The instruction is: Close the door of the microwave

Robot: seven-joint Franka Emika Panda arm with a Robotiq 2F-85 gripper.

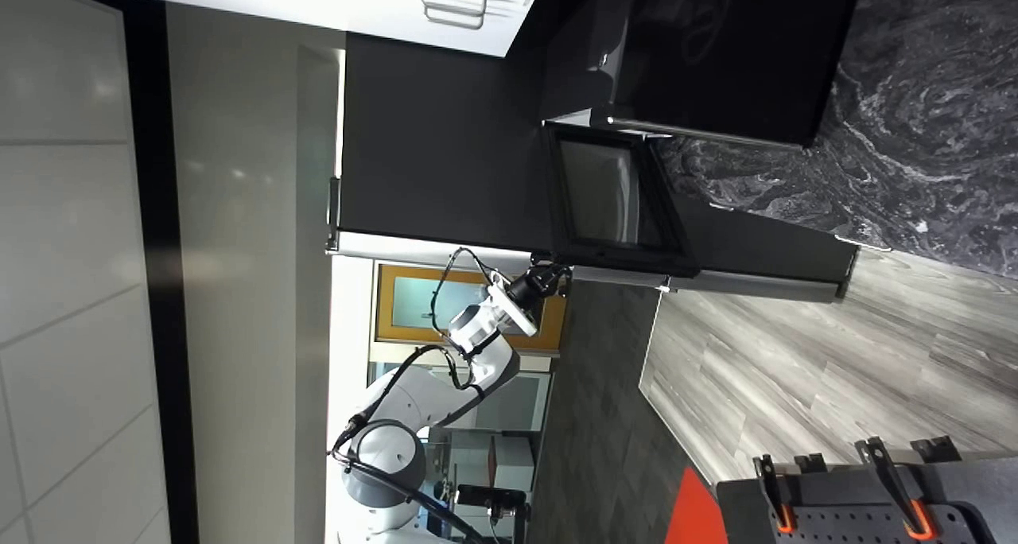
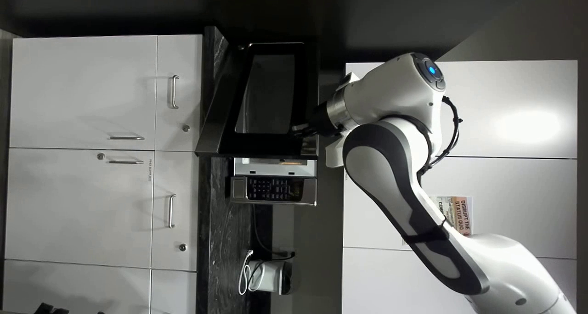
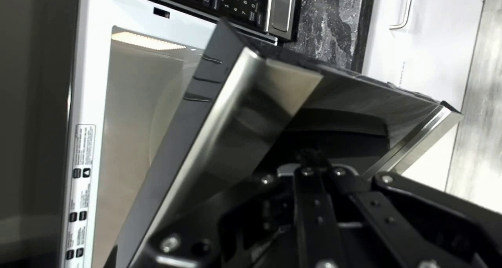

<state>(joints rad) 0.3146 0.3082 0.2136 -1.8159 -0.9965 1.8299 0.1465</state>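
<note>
The black microwave (image 1: 716, 59) stands on the counter; the exterior views are turned sideways. In an exterior view its keypad panel (image 2: 275, 190) and part of its white inner front show. The door (image 1: 612, 194) stands wide open, with its outer face and dark window visible in an exterior view (image 2: 268, 93). The wrist view shows the lit cavity (image 3: 129, 123) behind the door (image 3: 353, 95). My gripper (image 2: 298, 130) is at the door's outer face near its free edge. The gripper (image 3: 313, 166) looks shut and empty; I cannot tell if its dark tips touch the door.
A dark marbled counter (image 2: 229, 240) runs under the microwave. White cabinets (image 2: 82, 204) lie below it and upper cabinets (image 2: 390, 204) above. A white appliance with a cord (image 2: 266, 277) stands further along the counter. A matte black wall panel (image 1: 445, 146) rises beside the door.
</note>
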